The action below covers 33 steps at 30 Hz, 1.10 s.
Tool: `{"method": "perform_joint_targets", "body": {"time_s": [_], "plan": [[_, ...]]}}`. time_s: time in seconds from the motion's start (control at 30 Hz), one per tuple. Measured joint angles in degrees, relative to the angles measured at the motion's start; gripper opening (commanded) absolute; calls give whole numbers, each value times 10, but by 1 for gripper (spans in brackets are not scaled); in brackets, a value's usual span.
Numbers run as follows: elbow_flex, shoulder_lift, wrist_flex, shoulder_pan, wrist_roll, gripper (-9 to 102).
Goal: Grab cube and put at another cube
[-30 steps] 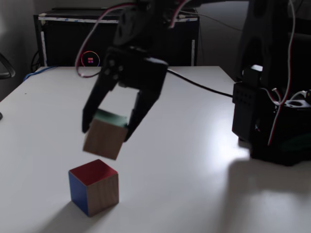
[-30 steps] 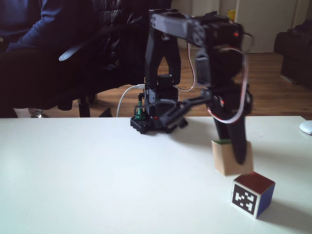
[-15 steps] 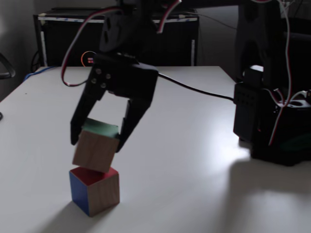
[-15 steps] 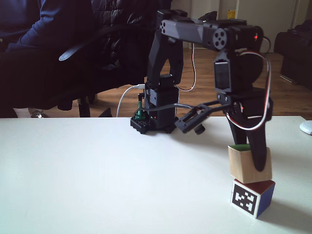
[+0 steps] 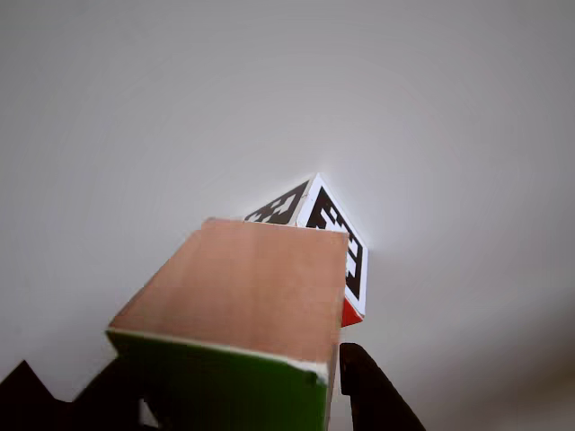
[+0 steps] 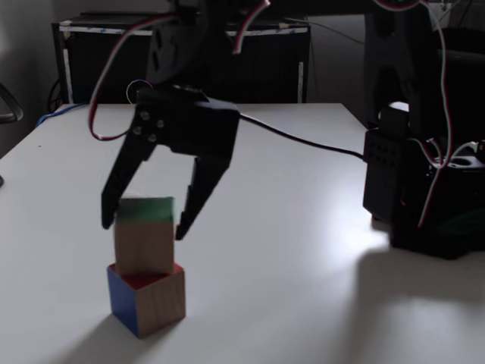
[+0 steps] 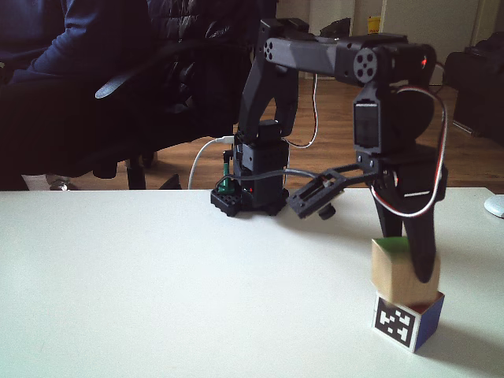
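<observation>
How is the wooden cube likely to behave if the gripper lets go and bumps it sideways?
The wooden cube looks rigid with flat faces, so it would probably slide or tip, not roll. It sits stacked on the marker cube, seemingly a little off-centre, so a bump may topple it. The gripper still brackets it closely.

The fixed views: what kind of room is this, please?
Probably a home room or small office, not a factory: a black office chair with a person seated, a brown wooden floor and a white door behind the white table.
</observation>
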Motion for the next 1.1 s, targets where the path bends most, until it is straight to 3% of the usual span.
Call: {"method": "perform_joint_targets", "body": {"time_s": [0.47, 0.63, 0.77, 0.87, 1.0, 1.1], "plan": [[-18, 5, 47, -11, -3, 50], [84, 178, 59, -37, -4, 49], [320, 468, -37, -9, -51, 48], [491, 673, -113, 101, -92, 43], [679, 832, -231, 255, -162, 32], [793, 917, -283, 312, -200, 24]]}}
